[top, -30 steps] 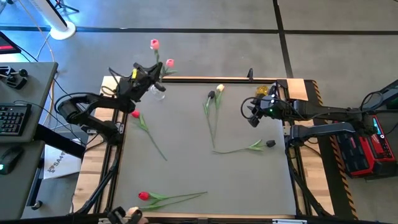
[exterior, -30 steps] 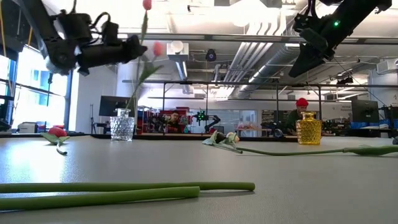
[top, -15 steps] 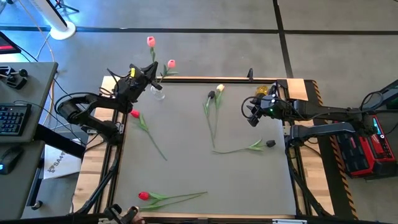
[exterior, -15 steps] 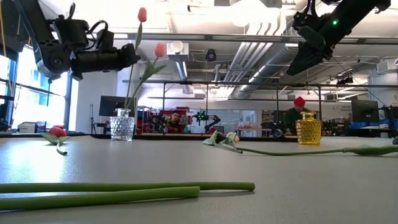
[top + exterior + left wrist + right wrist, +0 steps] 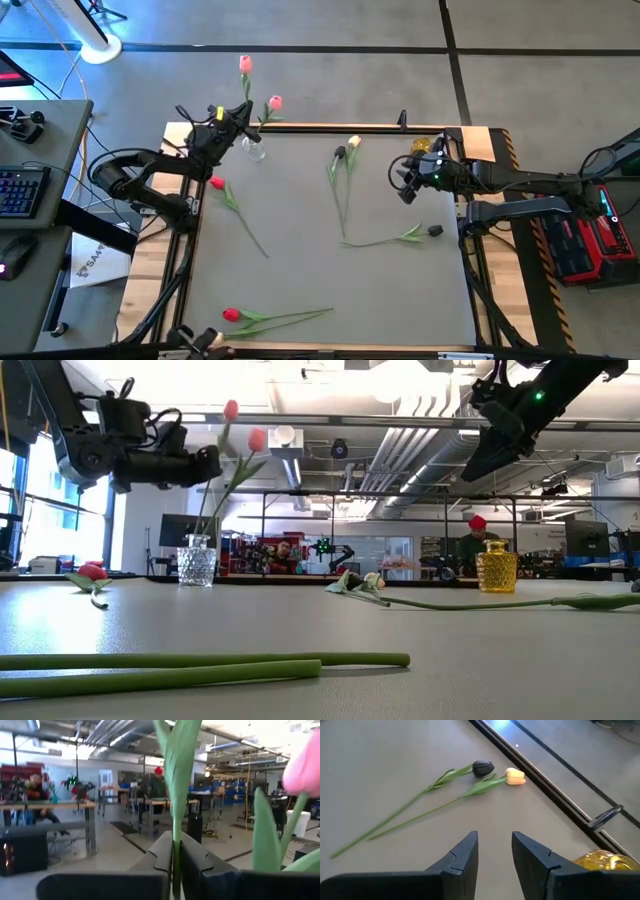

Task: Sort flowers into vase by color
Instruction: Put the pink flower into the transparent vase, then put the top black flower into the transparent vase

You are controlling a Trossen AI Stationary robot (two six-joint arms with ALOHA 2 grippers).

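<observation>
Grey worktop (image 5: 300, 210) holds six loose flowers (image 5: 275, 318); two pink tulips (image 5: 256, 440) fill the clear vase (image 5: 197, 566), left gripper (image 5: 176, 851) fingers barely parted around one stem, right gripper (image 5: 494, 851) fingers open, empty.

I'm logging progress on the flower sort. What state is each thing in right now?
Clear vase: upright, holding two pink tulips.
Yellow vase: upright, no flowers visible in it.
Left tool: fingers closed around a pink tulip's stem above the clear vase.
Right tool: open, holding nothing, above the table.
Two black tulips: lying on the table.
Two cream tulips: lying on the table.
Two red tulips: lying on the table.
</observation>
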